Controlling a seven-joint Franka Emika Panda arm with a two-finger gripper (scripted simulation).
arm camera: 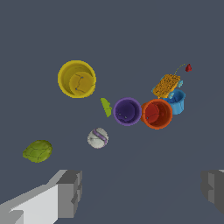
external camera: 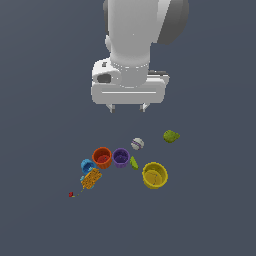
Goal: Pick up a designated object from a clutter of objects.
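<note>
While well above the clutter, gripper [external camera: 127, 107] hangs with fingers spread wide, grasping nothing; yellow cup [external camera: 155, 175] largest, at the exterior view's right; orange cup [external camera: 102, 157] touching purple cup [external camera: 121, 157], mid-cluster; blue cup [external camera: 87, 166] beside speckled block [external camera: 91, 179]; ball [external camera: 137, 144]; green sliver [external camera: 134, 163] just beside purple cup.

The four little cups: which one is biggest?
The yellow cup, standing apart at the exterior view's right; the purple cup, orange cup and blue cup are smaller and clustered together.

Purple cup [external camera: 121, 157]; orange cup [external camera: 102, 158]; yellow cup [external camera: 155, 175]; speckled orange block [external camera: 91, 179]
</note>
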